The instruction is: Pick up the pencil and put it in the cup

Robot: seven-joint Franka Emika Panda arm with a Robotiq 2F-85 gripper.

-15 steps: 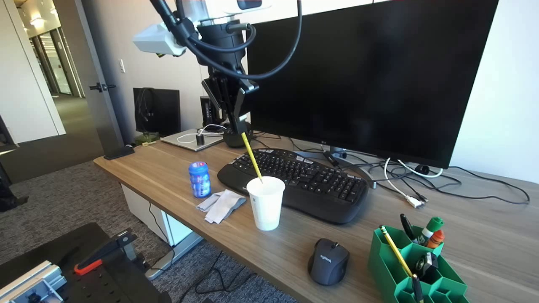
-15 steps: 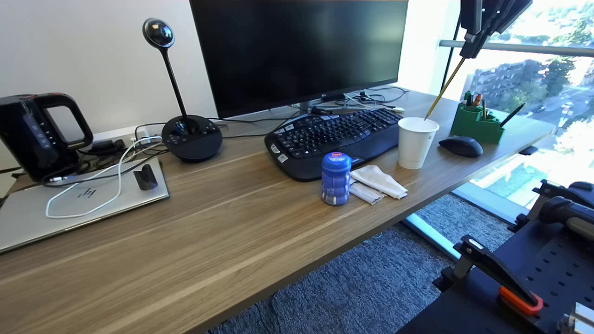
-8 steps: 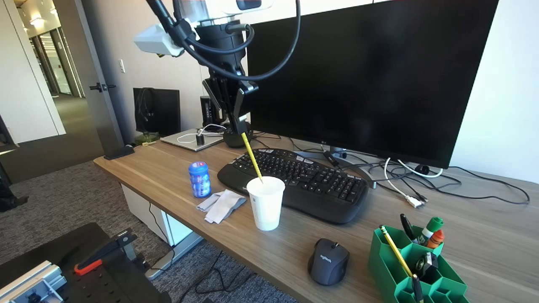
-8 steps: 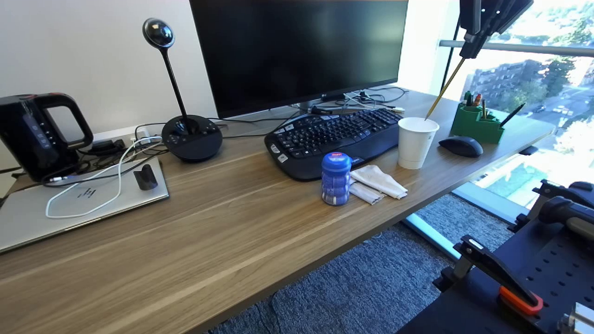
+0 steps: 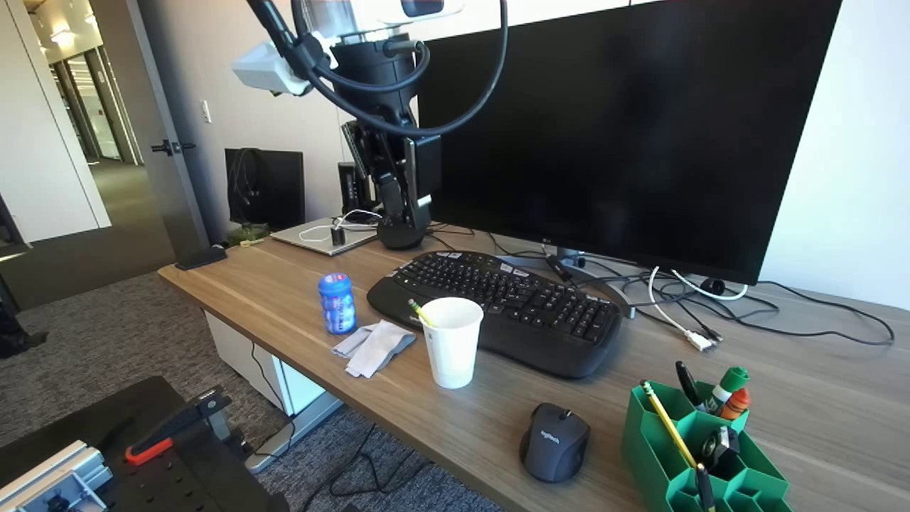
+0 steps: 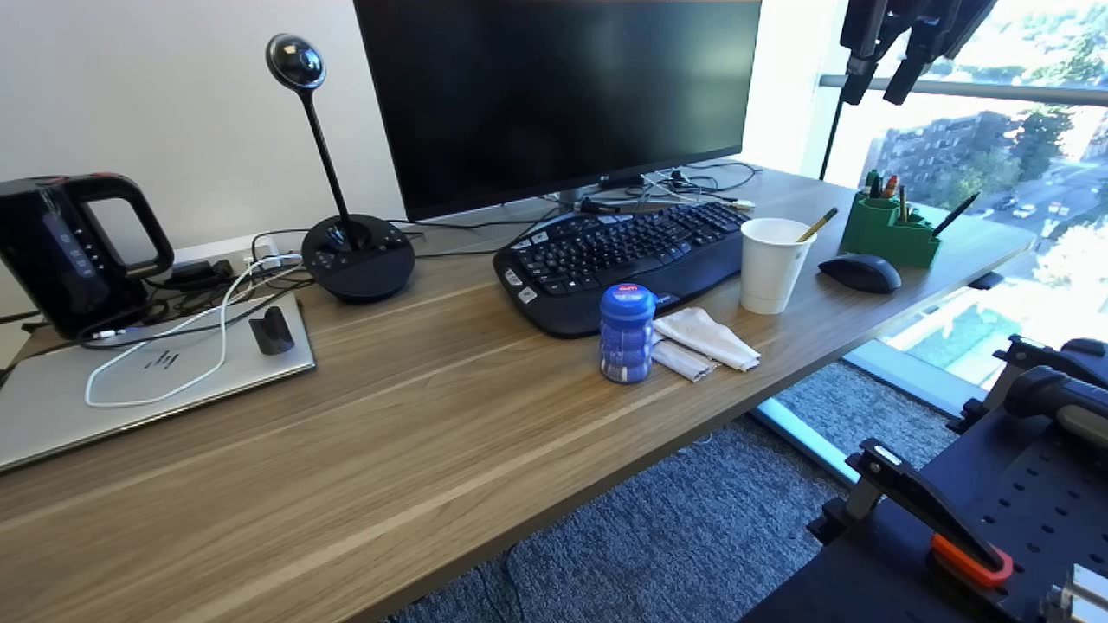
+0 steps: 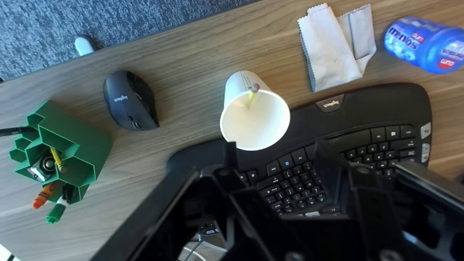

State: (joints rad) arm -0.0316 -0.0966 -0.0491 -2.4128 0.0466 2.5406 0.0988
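Since the desk (image 6: 389, 450) is flat, the things you need can stand on it without sliding. Your tool (image 6: 875, 92) hangs above it, spread apart, with nothing in it. It is up high, I think, because a long thing must go in from the top. Below, near the desk's front edge, the cup (image 5: 453, 352) stands up straight with its mouth facing up, so it can catch what you drop. Your pencil (image 6: 818, 225) is in the cup, eraser end up. It tips toward the desk's front edge and seems to lean on the rim, likely because it is too long to lie down. So your job looks done. The cup looks light, so a bump could knock it over.

At the back of the desk is the screen (image 5: 604, 135), the biggest thing to miss when you pull away. The keyboard (image 5: 508, 299) sits just behind the cup; I can't tell if they touch. To one side of the cup, well apart, stands the holder (image 6: 890, 240); to the other, nearer, lies the cloth (image 5: 378, 348). Past the cloth stands the jar (image 5: 337, 307), easy to tip if you swing low. The mouse (image 5: 555, 442) rests between the cup and the holder. Last, a spare pencil (image 5: 668, 424) pokes out of the holder; leave it be.
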